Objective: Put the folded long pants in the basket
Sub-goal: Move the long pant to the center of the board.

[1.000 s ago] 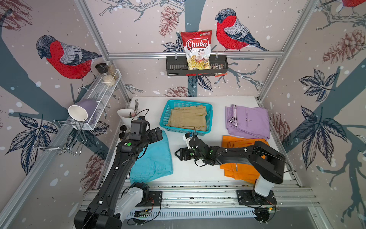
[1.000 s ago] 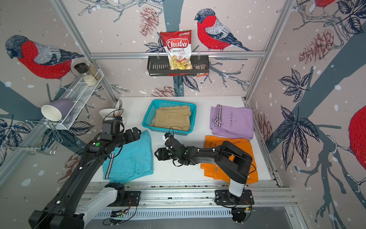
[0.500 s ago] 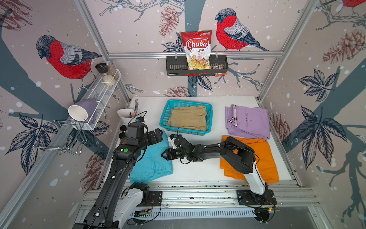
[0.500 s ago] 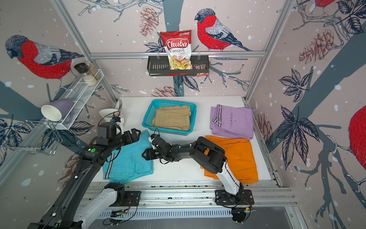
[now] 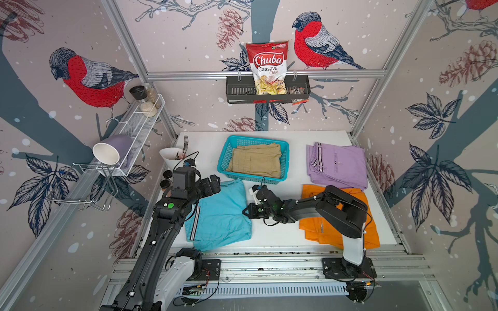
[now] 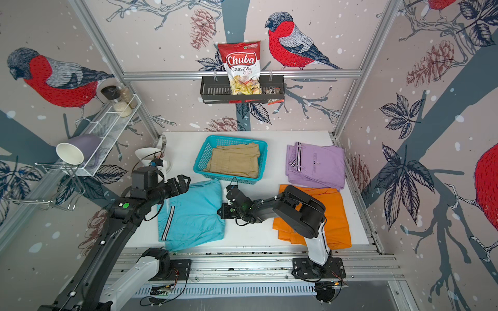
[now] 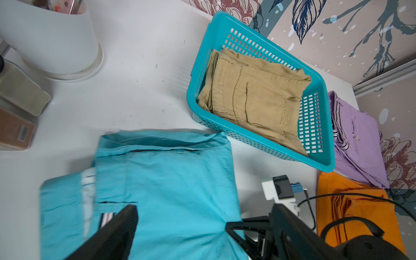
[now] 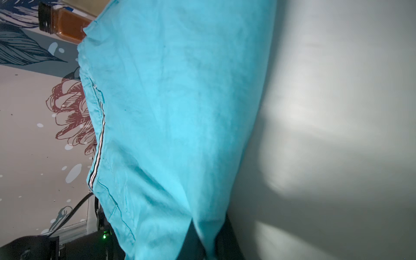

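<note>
a moment ago my right gripper [image 5: 246, 212] stood spread over the bare table between the turquoise pants [image 5: 218, 215] and the orange pants [image 5: 318, 231]. now it has reached across and pressed its jaws together on the turquoise bundle's edge. in the right wrist view the cloth runs down between my dark fingers [image 8: 227, 238] and gathers into a pucker there, and in both top views that side of the bundle looks drawn a little toward my arm. my left gripper [image 5: 215, 183] has not changed: its jaws are still spread wide, holding nothing, over the bundle's far corner just beside the basket [image 5: 253, 139]. the khaki pants [image 5: 256, 161] already lie inside the basket, so i judge one pair done and this one only just taken. the lilac pants [image 5: 336, 167] and the orange pair wait flat on the table, well apart from the basket. my pinch is on one edge only, so i expect the folds to sag or open when i lift. the left jaws will probably need to take the other side before the carry.
</note>
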Robot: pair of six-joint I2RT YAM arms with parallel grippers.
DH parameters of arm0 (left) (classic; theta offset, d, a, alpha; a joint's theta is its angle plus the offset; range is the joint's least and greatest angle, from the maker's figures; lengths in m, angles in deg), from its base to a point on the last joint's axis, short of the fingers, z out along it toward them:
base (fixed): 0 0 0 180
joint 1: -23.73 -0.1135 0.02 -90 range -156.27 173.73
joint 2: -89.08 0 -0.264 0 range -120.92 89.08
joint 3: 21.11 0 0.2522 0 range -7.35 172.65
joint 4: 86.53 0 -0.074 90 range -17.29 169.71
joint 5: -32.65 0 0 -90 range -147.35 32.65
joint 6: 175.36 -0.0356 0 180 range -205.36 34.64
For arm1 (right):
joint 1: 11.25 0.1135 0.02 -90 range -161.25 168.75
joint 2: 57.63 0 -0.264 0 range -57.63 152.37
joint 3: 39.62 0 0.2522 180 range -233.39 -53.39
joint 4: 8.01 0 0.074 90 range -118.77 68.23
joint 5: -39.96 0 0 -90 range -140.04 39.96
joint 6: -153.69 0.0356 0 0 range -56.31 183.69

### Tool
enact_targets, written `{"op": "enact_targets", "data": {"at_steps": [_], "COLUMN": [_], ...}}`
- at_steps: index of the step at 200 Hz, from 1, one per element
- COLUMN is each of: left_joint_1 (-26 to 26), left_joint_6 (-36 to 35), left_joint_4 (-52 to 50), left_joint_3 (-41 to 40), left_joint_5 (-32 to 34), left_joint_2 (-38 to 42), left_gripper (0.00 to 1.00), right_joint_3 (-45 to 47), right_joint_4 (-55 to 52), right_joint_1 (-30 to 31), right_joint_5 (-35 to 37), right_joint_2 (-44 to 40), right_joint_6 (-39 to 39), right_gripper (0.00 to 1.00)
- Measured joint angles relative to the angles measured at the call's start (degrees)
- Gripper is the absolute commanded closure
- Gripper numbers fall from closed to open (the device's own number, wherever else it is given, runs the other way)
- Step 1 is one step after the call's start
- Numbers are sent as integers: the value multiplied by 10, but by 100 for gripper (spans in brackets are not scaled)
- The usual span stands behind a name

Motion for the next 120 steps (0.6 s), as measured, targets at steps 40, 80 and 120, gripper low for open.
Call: {"op": "enact_targets", "data": {"at_steps": [40,80,120], "left_joint_1": [17,74,82], "left_joint_6": [59,138,192], "left_joint_4": [47,111,150], "left_joint_3": [-56,-141,-218], "left_joint_5": [-87,-117,-92], "left_joint_2": [-3,1,11], "left_gripper": [4,4,4], "right_joint_3": [146,241,271], "right_joint_4": [41,31,36], "right_joint_1": [-43,-104,-157], "right_joint_5": [-13,-14,-35], "right_joint_2": [-99,-196,-221], "right_joint_6": [28,20,7], "right_gripper": [100,100,100]}}
